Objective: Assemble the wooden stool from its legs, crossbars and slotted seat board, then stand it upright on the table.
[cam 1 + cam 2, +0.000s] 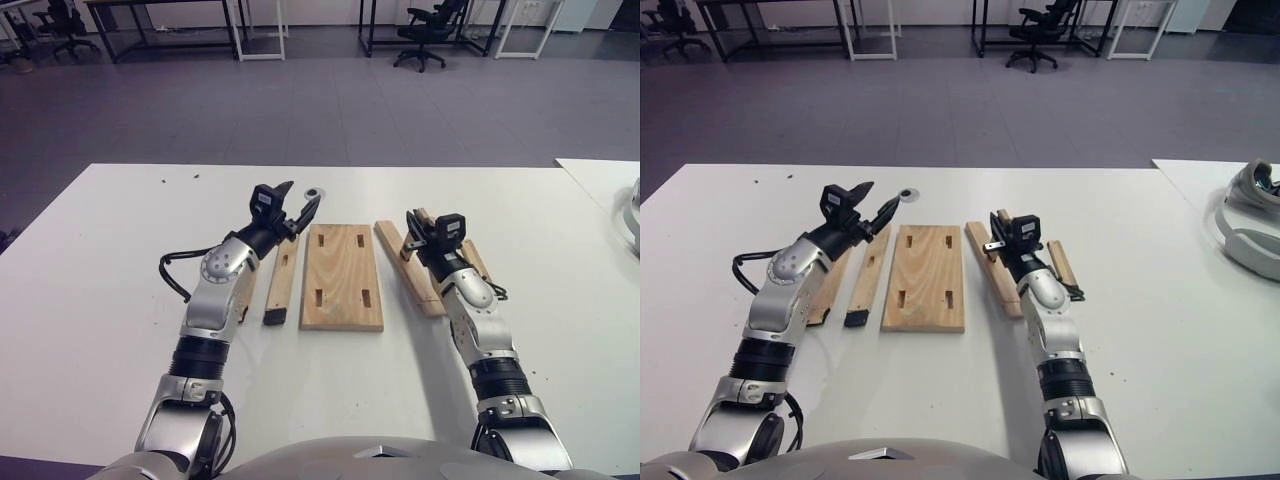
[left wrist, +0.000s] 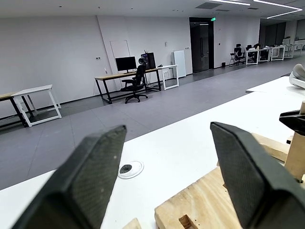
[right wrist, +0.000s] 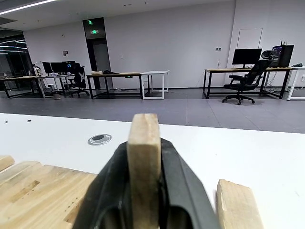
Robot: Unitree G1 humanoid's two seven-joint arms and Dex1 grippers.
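On the white table point(image 1: 100, 260), toward the left, the left arm is reaching over a wooden piece point(image 1: 828, 293) that is lying partly under its forearm. Just beside that piece a narrow slat point(image 1: 281, 283) with a dark near end is lying flat. The left gripper point(image 1: 298, 200) is hovering above the far end of this slat with its jaws spread wide. In the left wrist view its two dark fingers point(image 2: 86, 181) are standing well apart with nothing between them. Just beyond the gripper a round cable grommet point(image 1: 316, 191) is sitting in the tabletop.

In the middle the slotted seat board point(image 1: 342, 277) is lying flat, its slots facing up, with wooden parts on either side.

To its right a long leg point(image 1: 393, 243) is lying flat at a slight angle. Over it the right gripper point(image 3: 144, 152) is clamping a wooden bar point(image 3: 144, 133) — the bar is standing upright between the pads. I cannot tell whether the bar is touching the table. One more wooden piece point(image 1: 1061, 262) is lying just beside the right wrist, on its outer side.

At the far right a white headset-like object point(image 1: 1252, 222) is resting on a neighbouring table.
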